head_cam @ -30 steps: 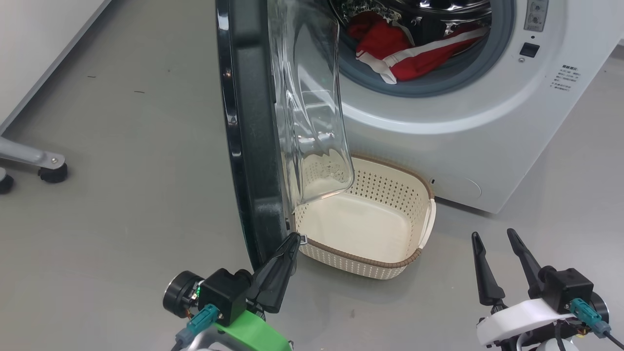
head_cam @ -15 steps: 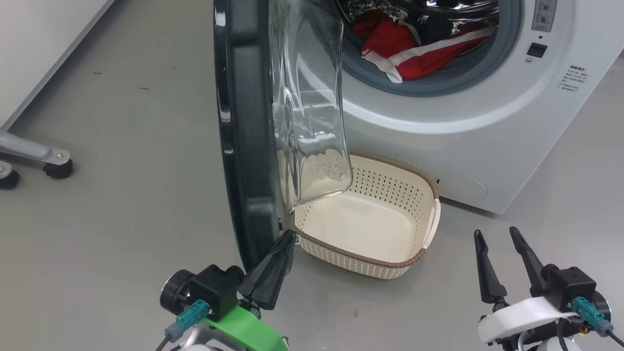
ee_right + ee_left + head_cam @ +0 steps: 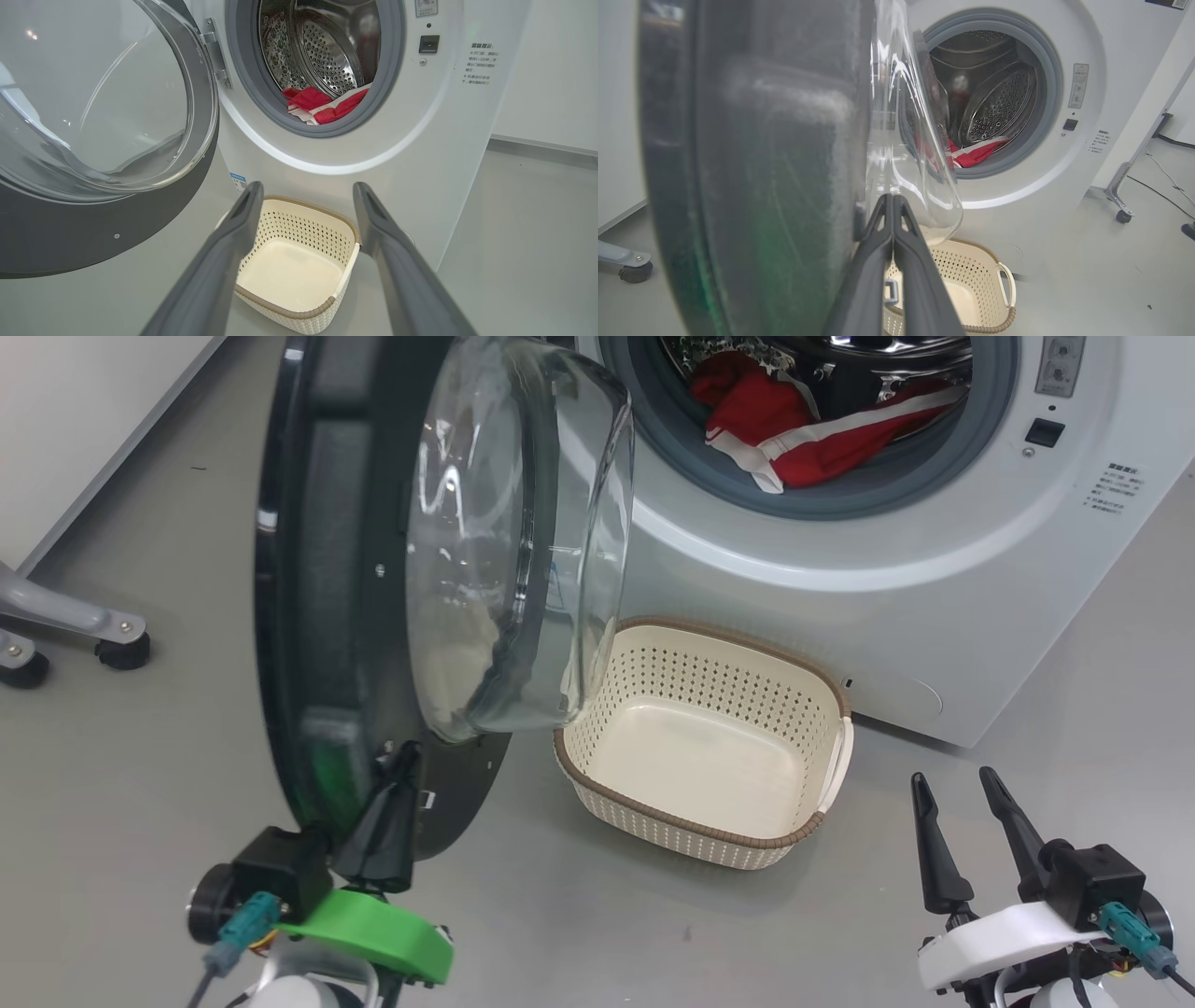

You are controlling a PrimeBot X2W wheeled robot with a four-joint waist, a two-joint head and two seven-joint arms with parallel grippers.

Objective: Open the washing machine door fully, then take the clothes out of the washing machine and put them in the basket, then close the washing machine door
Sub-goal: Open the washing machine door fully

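The washing machine door (image 3: pixel 317 569) stands swung out to the left, its clear glass bowl (image 3: pixel 504 551) facing the white washing machine (image 3: pixel 934 569). My left gripper (image 3: pixel 403 756) is shut with nothing in it, its tips against the door's inner face at the lower edge, by the latch. In the left wrist view the shut left gripper (image 3: pixel 892 198) meets the dark door (image 3: pixel 761 186). Red clothes (image 3: pixel 794 429) with white stripes lie in the drum and over the grey seal. The cream basket (image 3: pixel 691 821) sits empty on the floor below the opening. My right gripper (image 3: pixel 952 777) is open to the basket's right; the right wrist view shows the right gripper (image 3: pixel 308 186) above the basket (image 3: pixel 289 310).
A grey stand leg with castors (image 3: pixel 103 635) rests on the floor at far left, beside a white wall. In the left wrist view another stand leg with a castor (image 3: pixel 1122 205) and a cable lie right of the machine. Grey floor surrounds the basket.
The door has swung wider open to the left. My shut left gripper has moved left with it, staying against its lower edge. The right gripper has held still.
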